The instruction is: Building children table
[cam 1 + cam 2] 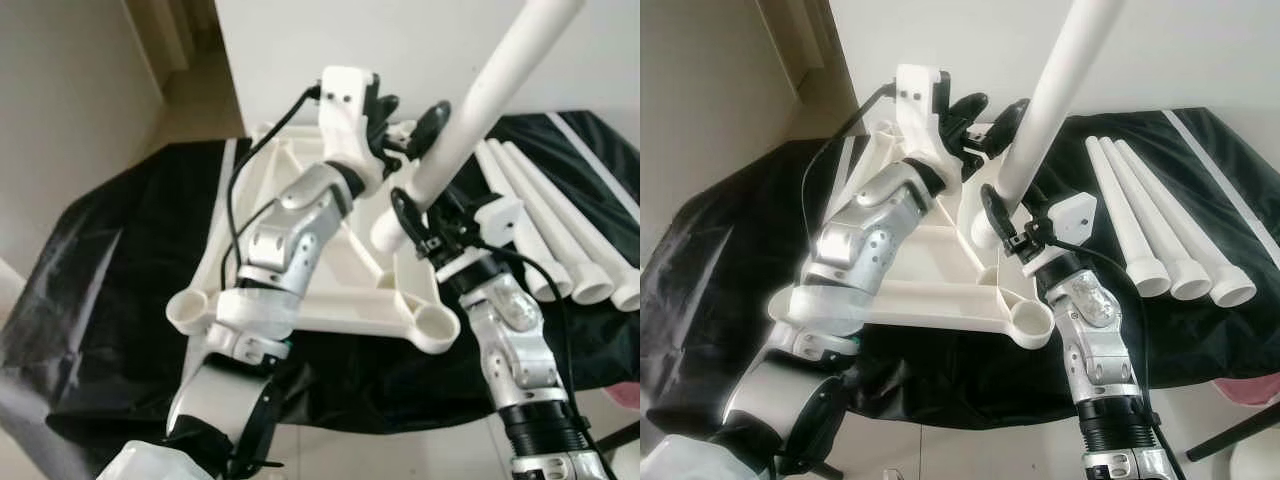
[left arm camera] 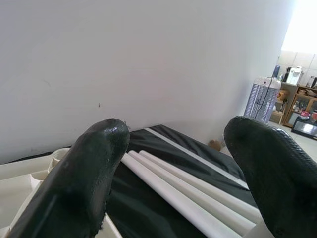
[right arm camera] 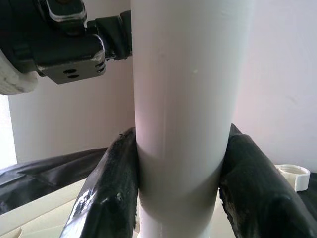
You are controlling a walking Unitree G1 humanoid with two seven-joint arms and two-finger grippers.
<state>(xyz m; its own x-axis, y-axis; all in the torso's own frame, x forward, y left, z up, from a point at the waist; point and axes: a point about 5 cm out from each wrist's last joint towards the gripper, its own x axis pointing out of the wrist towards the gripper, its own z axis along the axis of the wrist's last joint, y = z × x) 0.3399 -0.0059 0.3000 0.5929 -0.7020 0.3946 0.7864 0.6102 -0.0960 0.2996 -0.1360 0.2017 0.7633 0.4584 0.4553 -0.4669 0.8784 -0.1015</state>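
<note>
Right wrist view shows the right gripper (image 3: 181,193) pinching a white table leg (image 3: 183,99) between its two black fingers (image 3: 109,198), one on either side. From the head cameras the leg slants up and away, its lower end poised above the upturned white table frame (image 1: 330,300), near one of the round corner sockets (image 1: 1030,322); I judge it is held this way so the end can be steered down into a socket. The right arm rises from below with the wrist bent toward the frame. The left gripper (image 1: 408,120) sits higher beside the leg, fingers spread and gripping nothing (probably ready to steady it), the left arm reaching forward across the frame. Three spare legs (image 1: 1160,240) lie side by side on the black sheet (image 1: 110,280).
</note>
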